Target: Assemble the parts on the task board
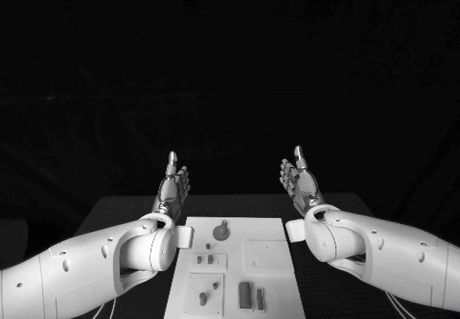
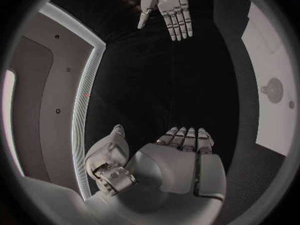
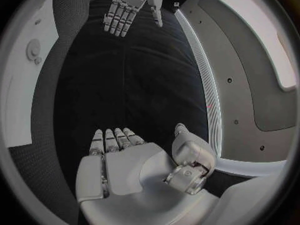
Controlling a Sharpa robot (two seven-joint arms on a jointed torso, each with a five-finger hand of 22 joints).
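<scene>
The white task board (image 1: 266, 234) lies in the middle of the table between my two arms. On it I see a round grey part (image 1: 221, 232) near its far end, small grey pieces (image 1: 204, 260) in the middle, and upright grey parts (image 1: 245, 295) at the near end. My left hand (image 1: 171, 187) is raised beyond the board's far left corner, fingers straight and apart, holding nothing. My right hand (image 1: 301, 180) mirrors it beyond the far right corner, also flat and empty. The palms face each other. The left wrist view shows the right hand (image 2: 167, 10) and the board (image 2: 275, 65).
The black table (image 1: 115, 212) extends a little past the board on both sides, with its far edge just behind the hands. Dark background lies beyond. The right wrist view shows the left hand (image 3: 128, 6) and the board's edge (image 3: 22, 80).
</scene>
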